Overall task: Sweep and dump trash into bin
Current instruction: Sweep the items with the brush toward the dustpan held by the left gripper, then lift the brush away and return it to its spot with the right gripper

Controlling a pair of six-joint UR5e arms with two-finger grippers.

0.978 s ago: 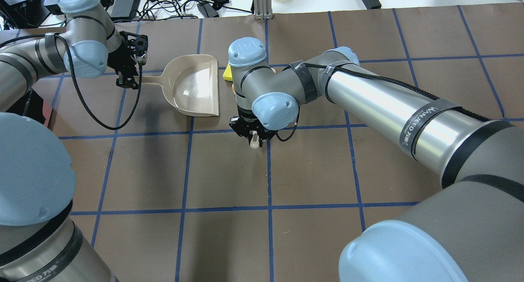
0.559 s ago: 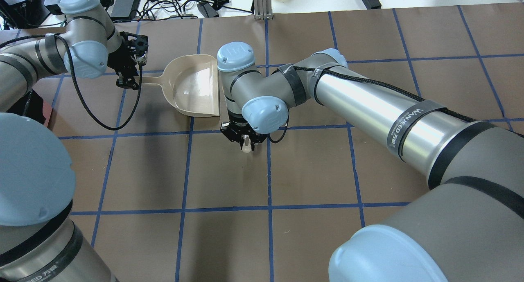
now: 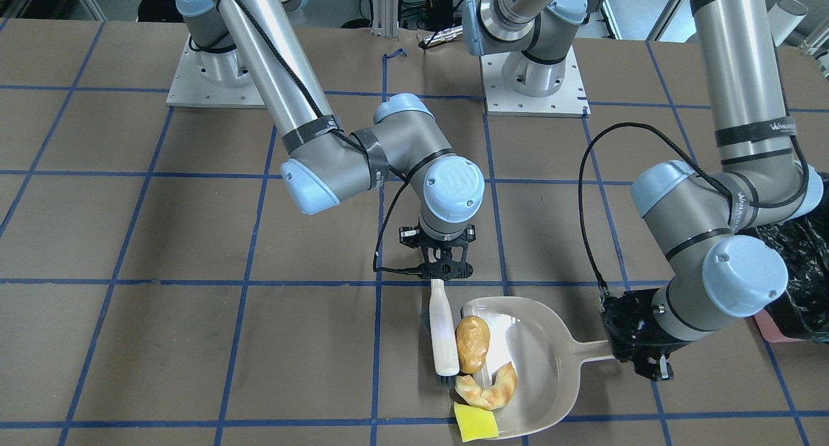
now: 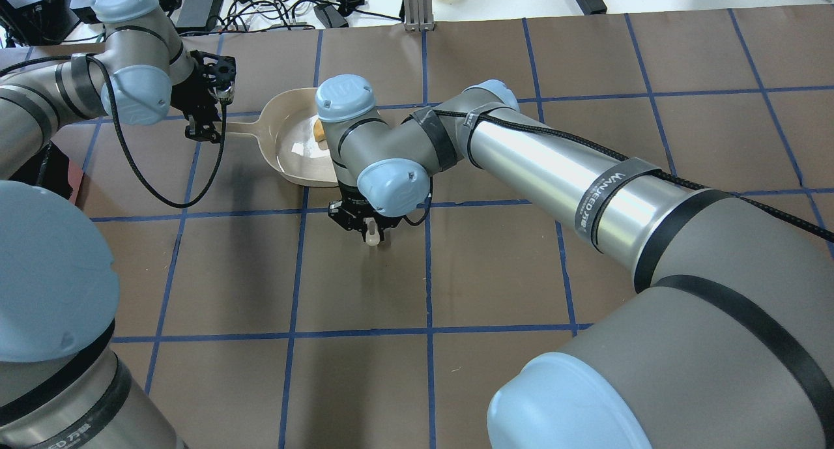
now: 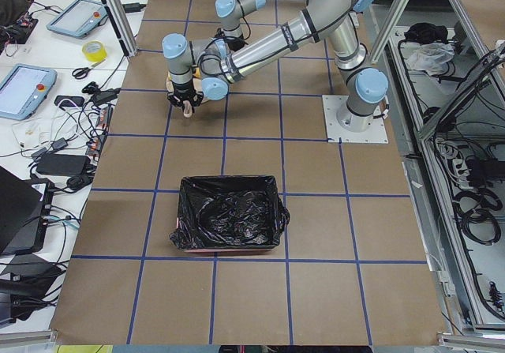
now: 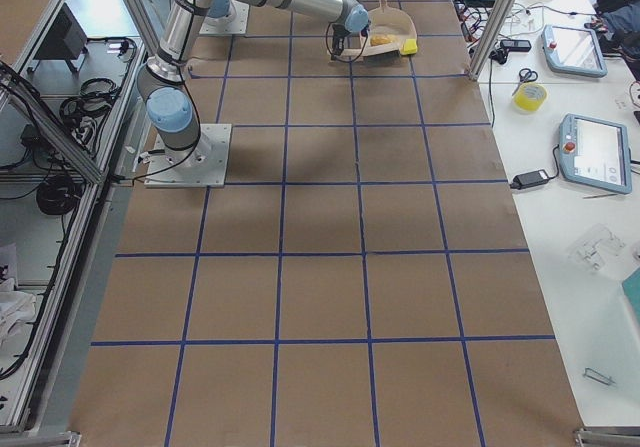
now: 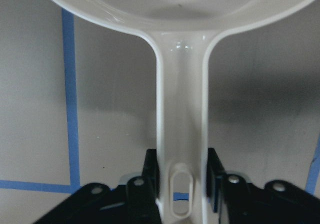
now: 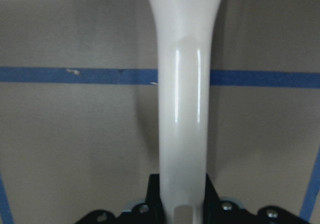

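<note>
Yellow sponge wedge (image 3: 476, 423) lies nearest the operators' side of the bench (image 3: 162, 342). It is flat at the near corner of the beige dustpan (image 3: 547, 368) mouth, and seems to straddle the lip. Just behind it the curved tan pastry piece (image 3: 489, 388) rests inside the mouth, with one end beside the dark bristles of the brush (image 3: 444, 336). Next comes the glossy golden-brown roll (image 3: 473, 344), also just inside the lip and touching the side of the white brush head. The brush lies low along the pan's open edge, its handle pointing towards the robot.

The right gripper (image 3: 440, 276) is clenched on the end of that handle. The right wrist view shows the white shaft running out from between the black fingers, over a blue tape line. Off to the side, the dustpan's thin handle runs out to the left gripper (image 3: 622, 350), which grasps its tip. In the left wrist view the fingers press on both sides of the handle, at the hanging slot.

Farther off, past the left arm's wrist, the bin (image 3: 793, 265) stands on the bench, well apart from the dustpan. It is lined with crinkled glossy black plastic, and a pink edge shows at its base. The exterior left view shows its mouth facing up, full of folds of bag. Farthest of all are the two arm bases, bolted to pale plates.
</note>
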